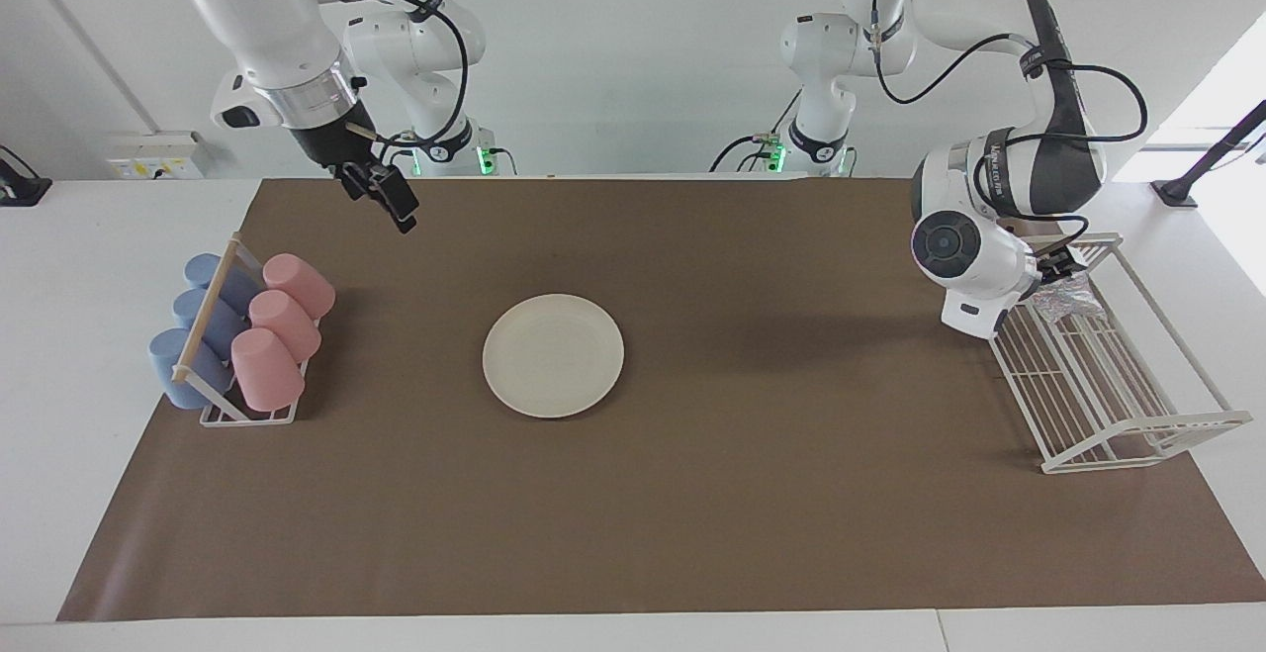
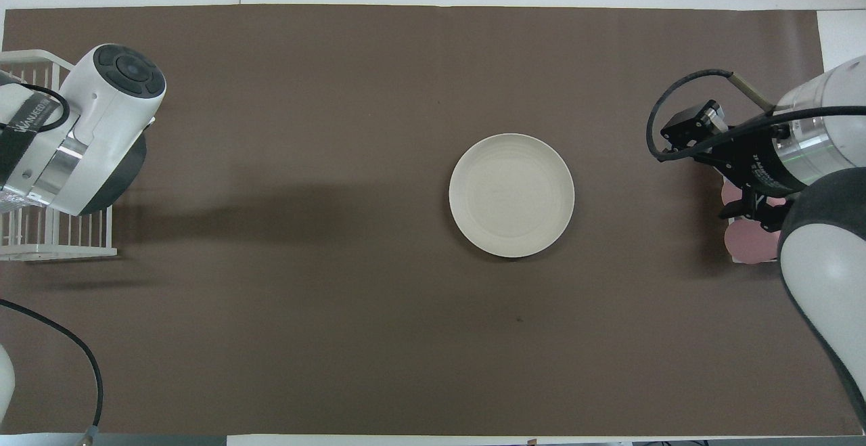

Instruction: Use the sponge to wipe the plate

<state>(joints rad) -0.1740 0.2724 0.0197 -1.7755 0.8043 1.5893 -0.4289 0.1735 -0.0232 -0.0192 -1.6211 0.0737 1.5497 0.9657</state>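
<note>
The cream-white plate (image 1: 553, 355) lies flat in the middle of the brown mat and also shows in the overhead view (image 2: 511, 195). The silvery-grey sponge (image 1: 1068, 298) sits in the white wire rack (image 1: 1108, 385), at the rack's end nearer the robots. My left gripper (image 1: 1054, 272) is down at the sponge, mostly hidden by its own wrist. In the overhead view the left wrist hides both the gripper and the sponge. My right gripper (image 1: 391, 199) hangs in the air over the mat's edge by the cup rack and is moving there.
A rack of several blue and pink cups (image 1: 242, 330) lying on their sides stands at the right arm's end of the table. The wire rack stands at the left arm's end. The brown mat (image 1: 692, 513) covers the table around the plate.
</note>
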